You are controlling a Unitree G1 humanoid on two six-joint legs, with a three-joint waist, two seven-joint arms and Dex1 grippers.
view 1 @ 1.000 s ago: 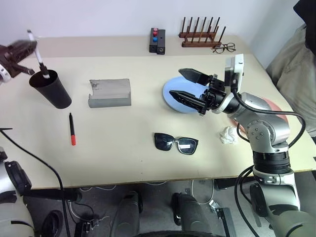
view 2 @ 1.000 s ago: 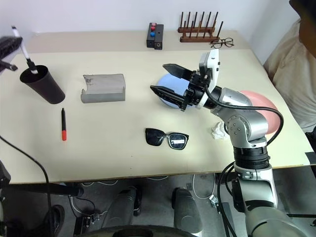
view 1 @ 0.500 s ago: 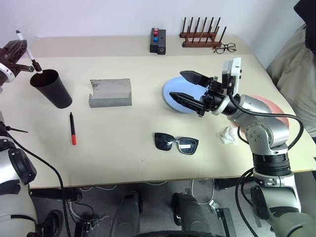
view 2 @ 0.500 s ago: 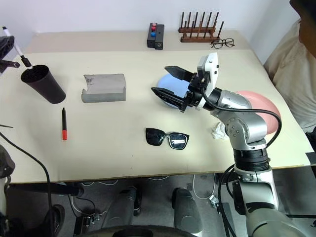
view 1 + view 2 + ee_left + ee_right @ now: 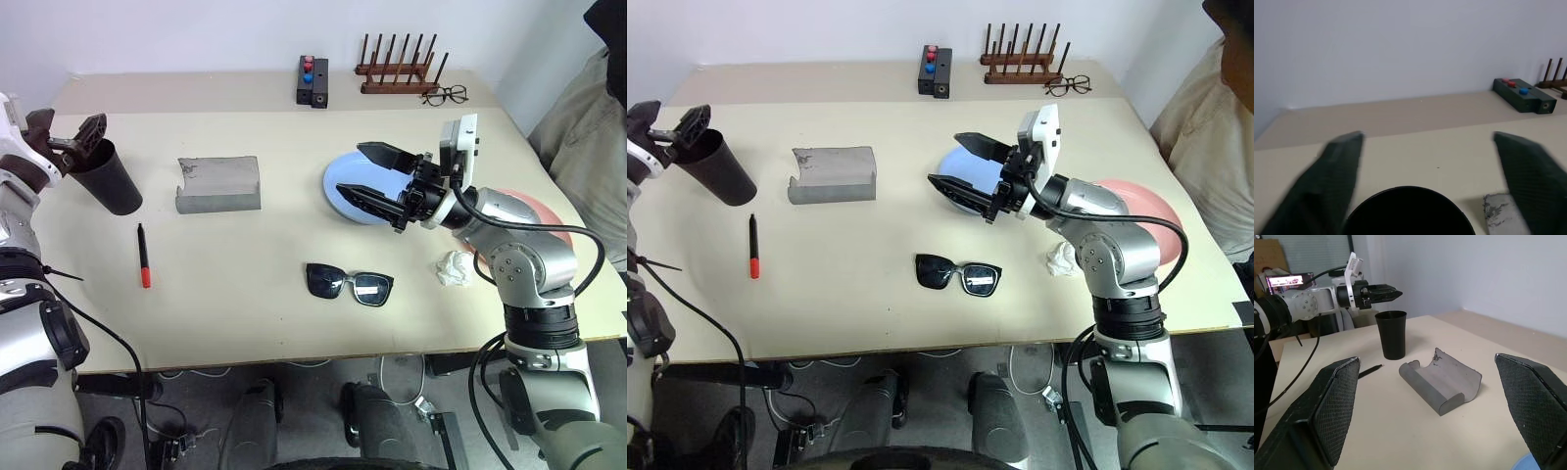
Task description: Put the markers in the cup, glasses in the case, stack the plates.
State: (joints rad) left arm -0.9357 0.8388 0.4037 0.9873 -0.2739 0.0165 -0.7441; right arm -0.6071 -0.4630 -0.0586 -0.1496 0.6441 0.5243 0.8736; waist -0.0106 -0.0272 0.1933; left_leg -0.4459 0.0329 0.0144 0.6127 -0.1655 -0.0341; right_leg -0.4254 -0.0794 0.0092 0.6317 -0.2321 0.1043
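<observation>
On matte beige tabletop (image 5: 255,255), tapered dark cup (image 5: 106,179), ridged grey case (image 5: 218,184).

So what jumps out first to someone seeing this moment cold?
Probably the right gripper, open and hovering over the light blue plate mid-table, with the salmon pink plate partly hidden behind that arm. Next, the left gripper, open at the rim of the dark cup at the table's left edge. Loose items follow: the black sunglasses near the front and a red-tipped black marker beside the cup.
</observation>
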